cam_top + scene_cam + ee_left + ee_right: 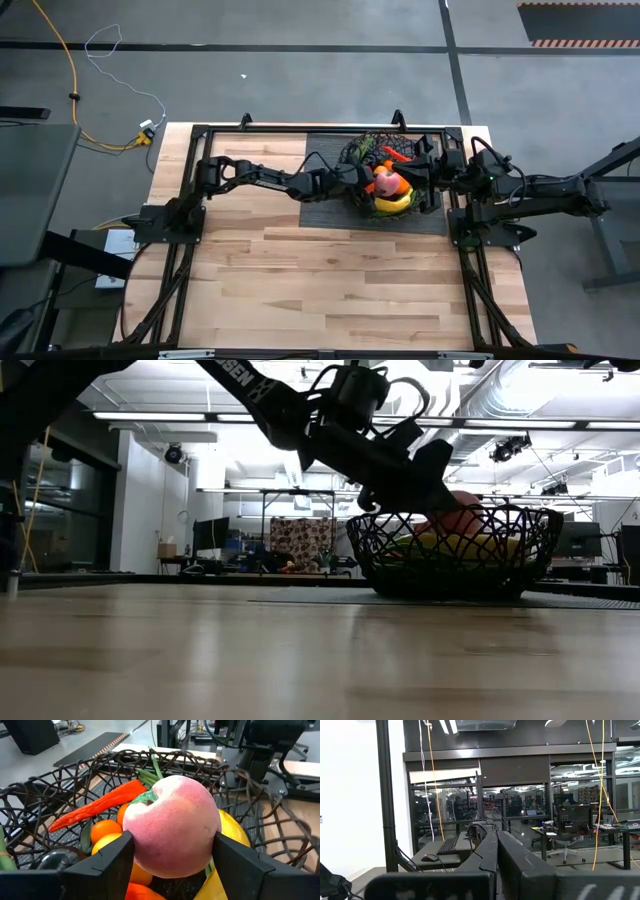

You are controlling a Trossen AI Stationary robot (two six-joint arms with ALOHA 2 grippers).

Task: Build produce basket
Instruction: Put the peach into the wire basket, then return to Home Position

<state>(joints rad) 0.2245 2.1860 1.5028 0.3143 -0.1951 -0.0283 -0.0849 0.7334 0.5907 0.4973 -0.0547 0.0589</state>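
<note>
Left gripper clamped the pink-red apple over the basket just right of the table's centre; released onto the heaped produce, it might roll out. Right gripper waited shut.

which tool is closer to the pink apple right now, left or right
Left. The left tool is clamped on the pink apple over the basket. The right tool is shut, clear of the apple at the table's right side, aimed into the room.
</note>
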